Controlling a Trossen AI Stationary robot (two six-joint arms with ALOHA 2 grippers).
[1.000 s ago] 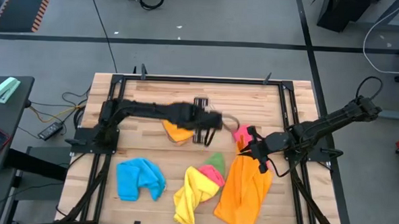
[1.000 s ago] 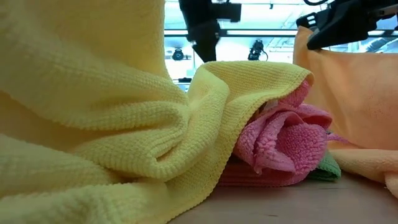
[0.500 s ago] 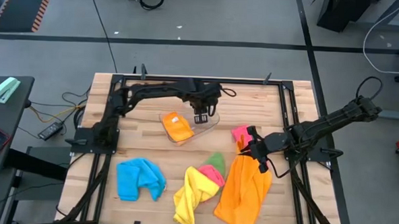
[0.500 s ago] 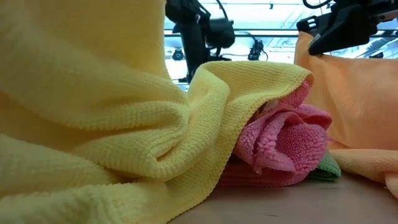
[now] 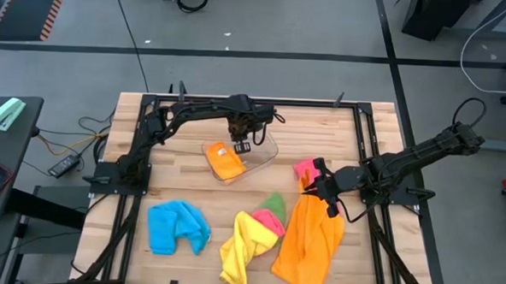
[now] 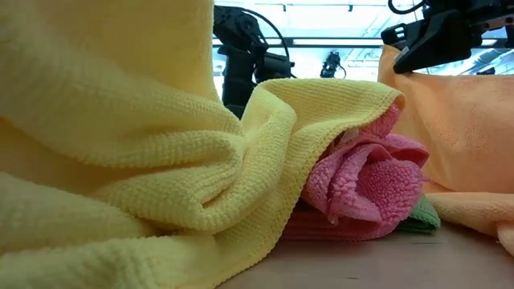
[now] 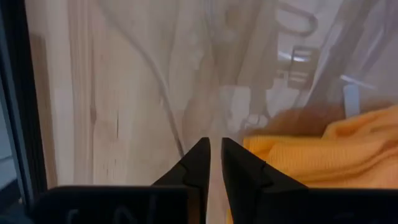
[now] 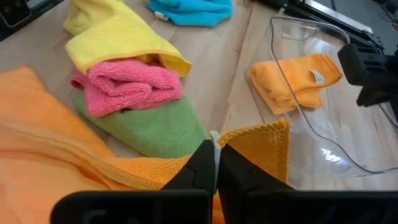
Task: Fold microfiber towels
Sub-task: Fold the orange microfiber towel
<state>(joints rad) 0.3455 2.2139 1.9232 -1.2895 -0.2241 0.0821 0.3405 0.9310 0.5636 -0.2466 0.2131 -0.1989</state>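
A clear plastic tub (image 5: pixel 265 151) stands on the table's far middle with a folded orange towel (image 5: pixel 225 161) in it. My left gripper (image 5: pixel 241 147) points down at the tub's far rim, its fingers almost together. My right gripper (image 5: pixel 313 186) is shut on a large orange towel (image 5: pixel 309 240), which spreads from it toward the near edge. Blue (image 5: pixel 178 227), yellow (image 5: pixel 242 246), pink (image 5: pixel 269 220) and green (image 5: pixel 275 203) towels lie crumpled along the near side. The yellow towel lies partly over the pink one, and the pink one rests on the green one. My left gripper comes from above at the tub's rim (image 7: pixel 177 140), which runs under the left finger. The narrow gap holds nothing yet. The tub stays on the table. My right gripper pinches the large orange towel's hemmed edge (image 8: pixel 249 138) between its two fingers, slanting down from the table's right side. The towel hangs slack below the fingers (image 6: pixel 450 128), and its lower part lies on the table.
Another pink cloth (image 5: pixel 304 168) lies just beyond my right gripper. A black frame (image 5: pixel 238 100) runs around the table. Bare wood shows at the far right and left of the tub.
My left arm has swung so that its gripper now points steeply down. The gripper has gone down and a little toward the table's left, from above the tub's middle to its far rim. The tub and the folded orange towel now show uncovered.
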